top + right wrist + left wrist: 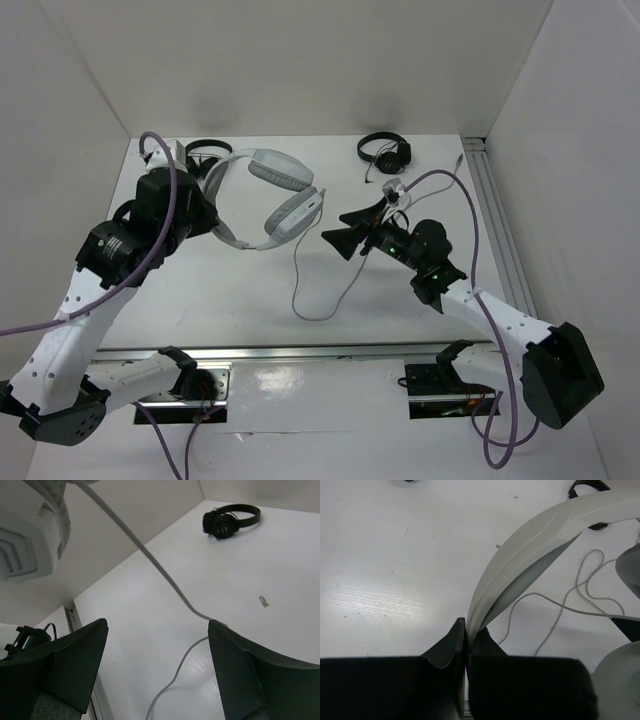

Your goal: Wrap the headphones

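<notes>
Your left tool pinches the headband of the white headphones, which sit over the back left of the table. Your right tool is spread wide beside an earcup, with the thin cable hanging just ahead of it.

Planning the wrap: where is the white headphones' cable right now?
In the top view the cable trails from the headphones onto the middle of the table, its loop beside the open right gripper.
</notes>
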Tool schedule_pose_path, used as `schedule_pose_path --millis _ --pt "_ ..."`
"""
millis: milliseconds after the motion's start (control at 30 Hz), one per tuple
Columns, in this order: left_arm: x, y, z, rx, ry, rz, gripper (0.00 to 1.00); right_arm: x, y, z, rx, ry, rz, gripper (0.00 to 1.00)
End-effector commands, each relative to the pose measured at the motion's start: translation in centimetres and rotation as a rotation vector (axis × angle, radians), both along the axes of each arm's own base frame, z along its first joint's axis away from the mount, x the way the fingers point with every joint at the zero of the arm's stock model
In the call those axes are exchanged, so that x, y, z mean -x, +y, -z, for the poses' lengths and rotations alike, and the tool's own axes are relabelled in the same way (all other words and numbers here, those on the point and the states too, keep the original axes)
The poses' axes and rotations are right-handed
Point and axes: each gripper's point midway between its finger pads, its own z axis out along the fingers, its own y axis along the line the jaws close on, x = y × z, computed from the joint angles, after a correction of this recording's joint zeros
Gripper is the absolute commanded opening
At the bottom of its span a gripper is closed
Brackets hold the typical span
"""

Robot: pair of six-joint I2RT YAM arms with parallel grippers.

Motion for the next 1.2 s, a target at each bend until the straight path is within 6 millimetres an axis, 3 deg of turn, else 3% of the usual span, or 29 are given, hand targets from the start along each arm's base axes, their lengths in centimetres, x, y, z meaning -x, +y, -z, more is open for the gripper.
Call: schedule_pose_path --millis 0,133,267,533,567,667,700,733,800,867,967,1000,1100,1167 --pt "0.5 -1.3 -4.0 0.151 -0.087 0.02 0.0 0.7 1.9 -3.4 -0.113 -0.112 -0.089 0.88" --pt "0.8 -1.7 -5.4 0.187 -0.096 0.044 0.0 0.3 3.9 -2.2 -0.101 -0.103 -0.076 0.88" --pt "0.8 -2.3 -6.0 0.214 -0.097 0.067 0.0 -1.6 5.4 -0.4 -0.044 -0.108 -0.05 0.86" --pt "0.5 -3.8 -6.4 0.244 -0.07 0.117 0.0 -4.1 8.0 0.0 -0.003 -0.142 -0.052 0.78" --pt "0.5 -3.8 -6.4 0.256 -0.068 0.11 0.0 -4.3 8.1 0.6 0.007 -0.13 -0.053 0.73" --pt "0.1 -3.7 -6.3 0.278 -0.07 0.078 0.0 -4.4 9.1 1.8 0.012 -0.112 -0.093 0.44" --pt "0.3 -3.7 -7.1 0.316 -0.093 0.067 0.0 -4.4 9.3 3.3 0.022 -0.083 -0.104 0.34" --pt "0.5 -3.9 -6.9 0.334 -0.093 0.072 0.0 -4.5 9.5 3.1 -0.001 -0.084 -0.106 0.0" --pt "0.3 -4.3 -7.7 0.397 -0.118 0.072 0.0 -3.6 9.8 5.0 -0.024 -0.031 -0.136 0.0" --pt "0.2 -4.9 -7.9 0.443 -0.113 0.085 0.0 -2.9 10.2 4.4 -0.06 -0.043 -0.162 0.01" --pt "-0.3 -5.5 -8.3 0.503 -0.121 0.093 0.0 -1.5 10.9 5.3 -0.059 -0.022 -0.205 0.14" --pt "-0.4 -5.3 -8.3 0.517 -0.12 0.077 0.0 -1.1 11.2 5.0 -0.067 -0.033 -0.215 0.25" --pt "-0.7 -5.6 -8.5 0.558 -0.119 0.077 0.0 -0.8 11.4 4.8 -0.069 -0.032 -0.215 0.3" --pt "-0.7 -6.1 -8.4 0.566 -0.112 0.098 0.0 -0.8 11.4 4.8 -0.069 -0.032 -0.215 0.39"
